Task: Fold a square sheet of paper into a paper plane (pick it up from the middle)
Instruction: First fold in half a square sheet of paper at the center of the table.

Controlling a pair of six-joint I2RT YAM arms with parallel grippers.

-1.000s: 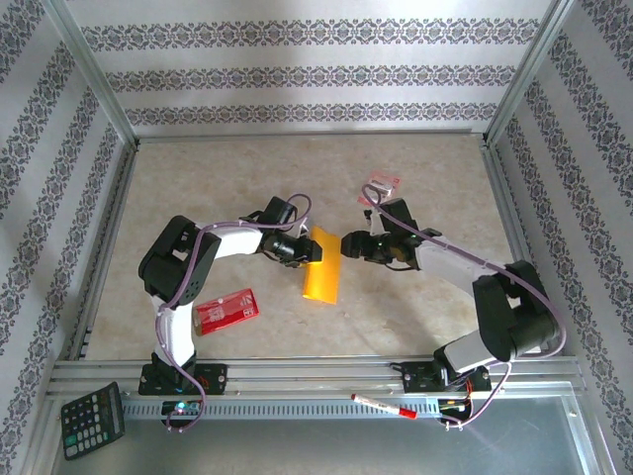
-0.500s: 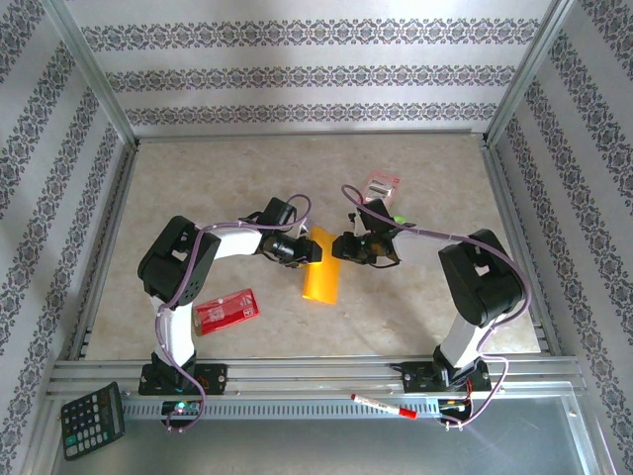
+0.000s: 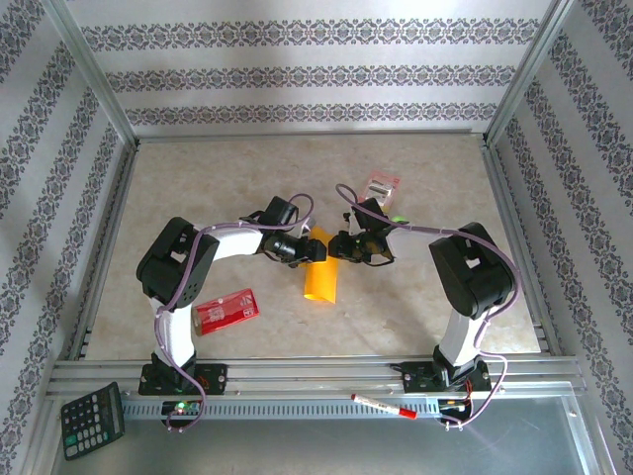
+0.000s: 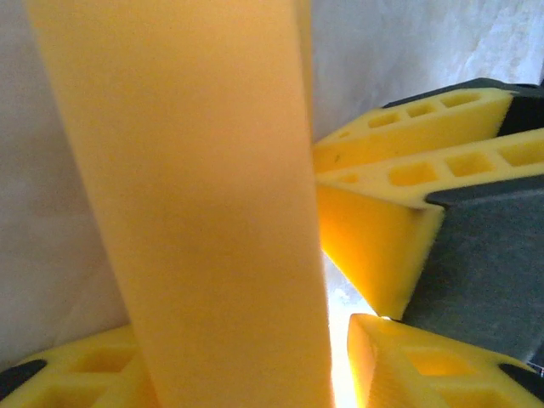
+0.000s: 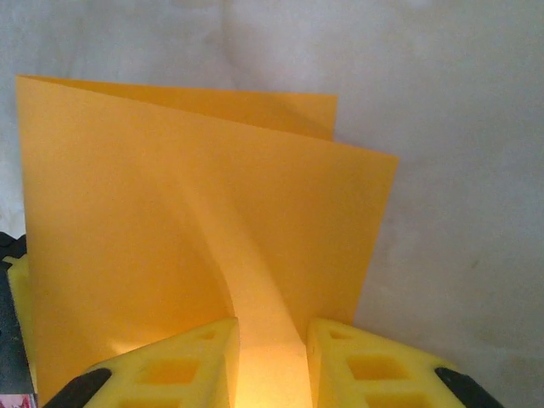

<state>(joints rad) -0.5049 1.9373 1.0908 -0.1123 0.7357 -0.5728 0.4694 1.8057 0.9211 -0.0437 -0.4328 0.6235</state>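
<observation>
The square sheet of paper (image 3: 319, 278), orange-yellow and folded over into a long band, rests on the middle of the table between both grippers. My right gripper (image 3: 335, 246) is closing on its upper edge from the right. In the right wrist view a raised crease of the sheet (image 5: 170, 212) lies between the yellow foam fingers of the right gripper (image 5: 272, 333). My left gripper (image 3: 310, 249) is at the same edge from the left. In its wrist view the paper (image 4: 195, 170) stands between the jaws of the left gripper (image 4: 246, 361), with a bright gap beside the right finger (image 4: 399, 357).
A red rectangular packet (image 3: 226, 308) lies by the left arm's base. A small pink-and-white packet (image 3: 383, 185) lies behind the right gripper. A calculator (image 3: 91, 420) and a red-capped marker (image 3: 382, 406) rest on the metal ledge at the front.
The right arm has folded in and brought its gripper left onto the paper's edge, where its jaws are closing. The left jaws have widened off the paper.
</observation>
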